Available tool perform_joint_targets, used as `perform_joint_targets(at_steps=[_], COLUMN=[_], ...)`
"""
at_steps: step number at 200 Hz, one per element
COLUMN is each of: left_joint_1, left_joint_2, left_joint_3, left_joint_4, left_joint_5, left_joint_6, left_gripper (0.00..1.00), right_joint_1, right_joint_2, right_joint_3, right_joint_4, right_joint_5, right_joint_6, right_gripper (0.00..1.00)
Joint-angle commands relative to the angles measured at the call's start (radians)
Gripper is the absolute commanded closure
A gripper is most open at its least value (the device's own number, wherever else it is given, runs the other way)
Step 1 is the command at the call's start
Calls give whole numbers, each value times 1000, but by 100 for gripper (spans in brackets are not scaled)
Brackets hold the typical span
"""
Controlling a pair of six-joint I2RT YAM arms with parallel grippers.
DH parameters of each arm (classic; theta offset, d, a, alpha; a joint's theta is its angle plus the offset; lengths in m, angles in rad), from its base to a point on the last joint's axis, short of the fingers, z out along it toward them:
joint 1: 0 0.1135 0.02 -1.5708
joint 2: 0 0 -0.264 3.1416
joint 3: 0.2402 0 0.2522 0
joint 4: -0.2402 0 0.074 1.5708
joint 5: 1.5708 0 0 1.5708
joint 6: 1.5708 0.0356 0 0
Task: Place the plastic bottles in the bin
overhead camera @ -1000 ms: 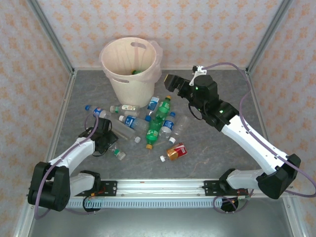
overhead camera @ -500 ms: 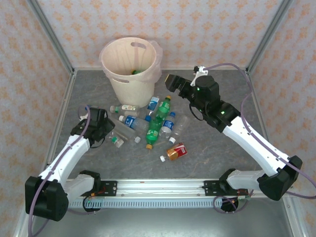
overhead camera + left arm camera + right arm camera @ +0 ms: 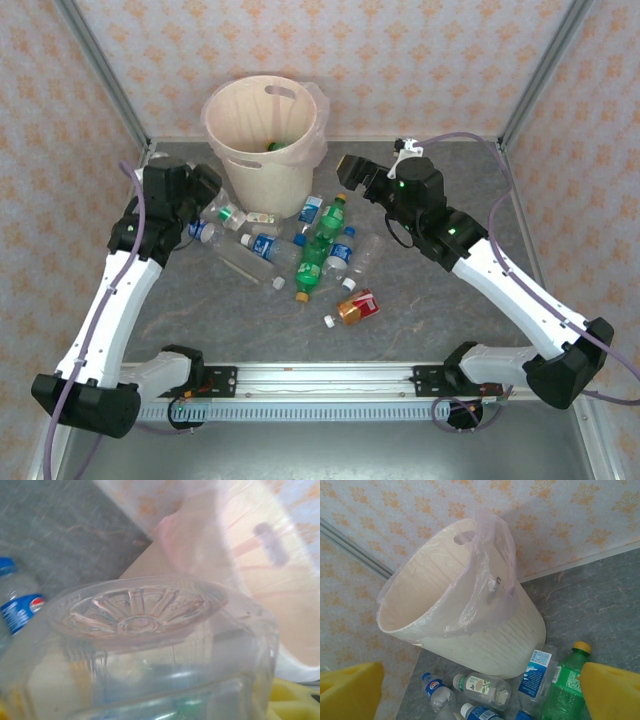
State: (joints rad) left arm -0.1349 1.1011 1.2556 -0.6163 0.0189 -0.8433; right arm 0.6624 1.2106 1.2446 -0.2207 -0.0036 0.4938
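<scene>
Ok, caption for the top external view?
Left gripper holds a clear bottle beside the bin; right gripper open near the other bottles.

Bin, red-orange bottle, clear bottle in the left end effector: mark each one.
bin (image 3: 262, 180), top external view, front wall.
red-orange bottle (image 3: 357, 307), top external view, middle of its body.
clear bottle (image 3: 140, 617), left wrist view, ribbed base.

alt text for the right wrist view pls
A tall cream bin with a pinkish liner bag stands on a grey table before patterned wallpaper. Small bottles lie at its base, among them a green bottle. The right tool is open, its yellow fingers at the bottom corners.
</scene>
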Motion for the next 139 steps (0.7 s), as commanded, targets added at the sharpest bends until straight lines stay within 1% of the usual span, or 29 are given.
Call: perform_joint_targets(at_steps=[1,23,30,81,116,139], left_joint_1=[10,10,9,8,-4,-21], left_joint_2=[41,97,116,233,310,368], left_joint_3=[99,187,213,350,405,458], left_joint_4=[76,123,135,262,363,385], left_joint_5=[20,21,22,26,15,-15], left_joint_6=[14,13,11,-4,25,57], left_gripper=[39,39,39,40,42,43], right_joint_1=[3,3,3,3,2,4], right_joint_2=[-23,-23,-51,-70,-88,-103], right_joint_3=[-7,-5,-6,-6,-7,-7], right_joint_4=[-11,-13,-14,-32,-49,-61], right_joint_5=[30,34,34,51,59,62], right_joint_6=[6,3,3,6,9,9], right_gripper=[0,0,0,0,0,0])
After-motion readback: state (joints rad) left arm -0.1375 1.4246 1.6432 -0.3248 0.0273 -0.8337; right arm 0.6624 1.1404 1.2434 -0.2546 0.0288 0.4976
